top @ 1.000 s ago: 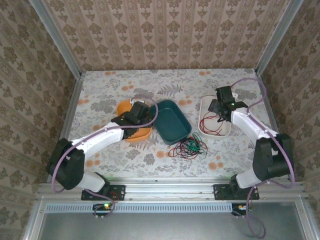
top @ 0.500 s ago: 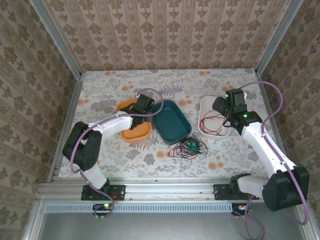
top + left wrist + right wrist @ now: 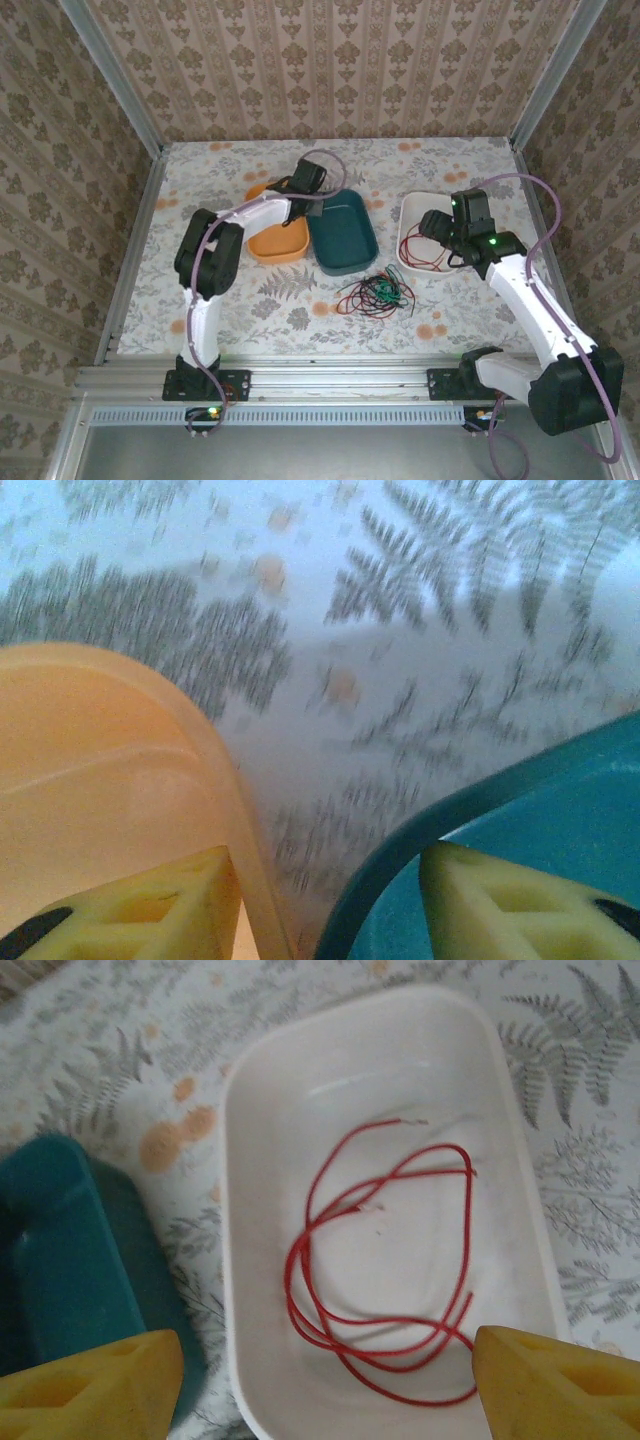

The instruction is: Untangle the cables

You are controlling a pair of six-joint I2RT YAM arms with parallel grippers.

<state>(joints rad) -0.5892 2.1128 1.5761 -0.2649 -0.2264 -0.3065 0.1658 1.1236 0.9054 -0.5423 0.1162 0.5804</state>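
Note:
A tangle of red, green and dark cables (image 3: 377,295) lies on the flowered table in front of the trays. More red cable (image 3: 385,1270) lies looped inside the white tray (image 3: 520,1160), which the top view shows as the white tray (image 3: 410,210) with red cable (image 3: 428,252). My right gripper (image 3: 436,226) hovers open over that tray, its yellow fingertips (image 3: 95,1380) wide apart and nothing between them. My left gripper (image 3: 308,193) is open at the gap between the orange tray (image 3: 90,770) and the teal tray (image 3: 560,810), with their adjoining rims between its fingers.
The orange tray (image 3: 275,240) and teal tray (image 3: 342,235) sit side by side at the table's middle, left of the white tray. Patterned walls and metal frame rails close in the table on three sides. The left arm is stretched far out over the orange tray.
The left arm has moved toward the back of the table and slightly right, its gripper moving from the orange tray to the gap between the trays; the teal tray has turned. The right gripper has pulled back over the white tray.

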